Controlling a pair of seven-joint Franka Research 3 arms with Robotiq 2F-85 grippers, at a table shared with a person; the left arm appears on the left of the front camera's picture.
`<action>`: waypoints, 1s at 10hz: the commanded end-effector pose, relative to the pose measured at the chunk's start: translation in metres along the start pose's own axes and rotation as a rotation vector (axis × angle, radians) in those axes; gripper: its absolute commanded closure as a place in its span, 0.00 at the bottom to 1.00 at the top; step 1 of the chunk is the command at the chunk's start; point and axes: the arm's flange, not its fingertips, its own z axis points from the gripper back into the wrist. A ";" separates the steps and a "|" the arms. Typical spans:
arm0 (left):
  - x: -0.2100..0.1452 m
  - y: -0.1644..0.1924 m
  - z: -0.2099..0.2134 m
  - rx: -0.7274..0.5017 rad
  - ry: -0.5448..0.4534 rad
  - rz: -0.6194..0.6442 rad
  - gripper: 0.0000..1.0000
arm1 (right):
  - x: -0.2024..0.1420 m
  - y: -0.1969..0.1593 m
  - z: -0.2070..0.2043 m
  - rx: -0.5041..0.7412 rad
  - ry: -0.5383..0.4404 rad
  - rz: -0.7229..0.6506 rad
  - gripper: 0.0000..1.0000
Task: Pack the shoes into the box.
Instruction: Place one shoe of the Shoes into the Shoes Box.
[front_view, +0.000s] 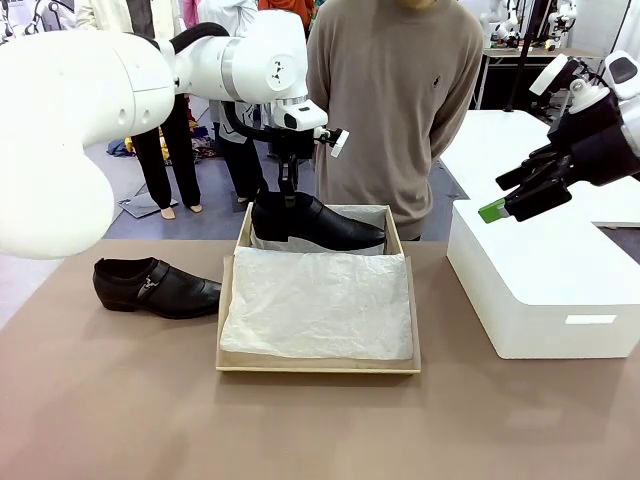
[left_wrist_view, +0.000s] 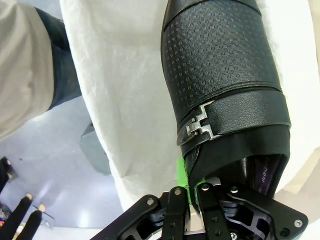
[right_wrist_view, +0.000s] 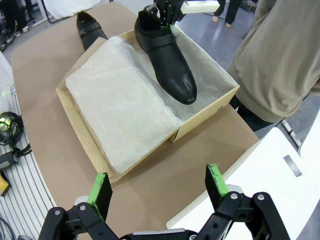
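Bare brown desk (front_view: 300, 430) at frame bottom holds one tan box (front_view: 318, 368) at centre, tissue-lined, one shoe (front_view: 155, 285) at left just beside it, other shoe (front_view: 315, 222) in the box's far compartment, heel clamped by left pincer (front_view: 288, 190), while right pincer (front_view: 503, 195) at upper right gapes empty above one white block (front_view: 540, 300).

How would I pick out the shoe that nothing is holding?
Find the tan box mid-table. On the bare tabletop just left of it lies a black buckled shoe. Its twin is gripped by the left pincer at the box; this one lies untouched.
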 end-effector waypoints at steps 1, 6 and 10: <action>-0.001 0.008 0.004 -0.006 -0.013 -0.011 1.00 | 0.000 0.000 0.000 0.009 -0.012 -0.001 0.00; -0.003 0.014 -0.016 0.003 0.006 0.017 1.00 | 0.000 0.000 0.000 0.009 -0.012 -0.001 0.00; -0.005 0.017 -0.032 -0.014 0.000 0.023 1.00 | 0.000 0.000 0.000 0.009 -0.012 -0.001 0.00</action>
